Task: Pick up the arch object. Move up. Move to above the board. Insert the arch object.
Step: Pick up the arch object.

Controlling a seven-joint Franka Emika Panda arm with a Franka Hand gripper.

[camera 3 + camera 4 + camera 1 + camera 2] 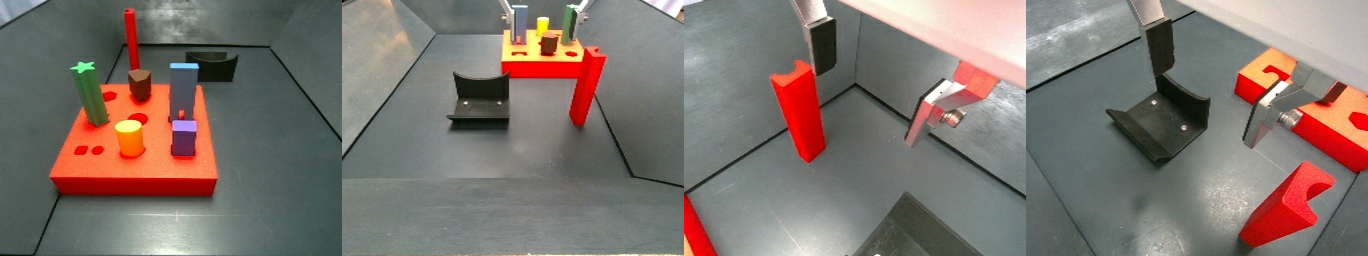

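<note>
Fixture (480,99): nearest, mid-floor, apart from the rest.
Arch object (584,88): upright on the floor, just off the board's corner.
Board (543,66): toward the far edge, pegs in it.
Gripper (875,85): fingers (823,45) wide apart, empty, beside the arch object.

Matt red plastic-looking arch object (800,110), brushed silver metal tool (885,85) fingers, dull grey floor (1200,200).

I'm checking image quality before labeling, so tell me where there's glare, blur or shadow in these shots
In a side view, pale glare streaks the back wall behind the arch object. In a wrist view, a blurred pale band crosses the top corner above the gripper, whose near finger looks soft. In a wrist view, the fixture casts only faint shadow. Lighting is even, diffuse.
</note>
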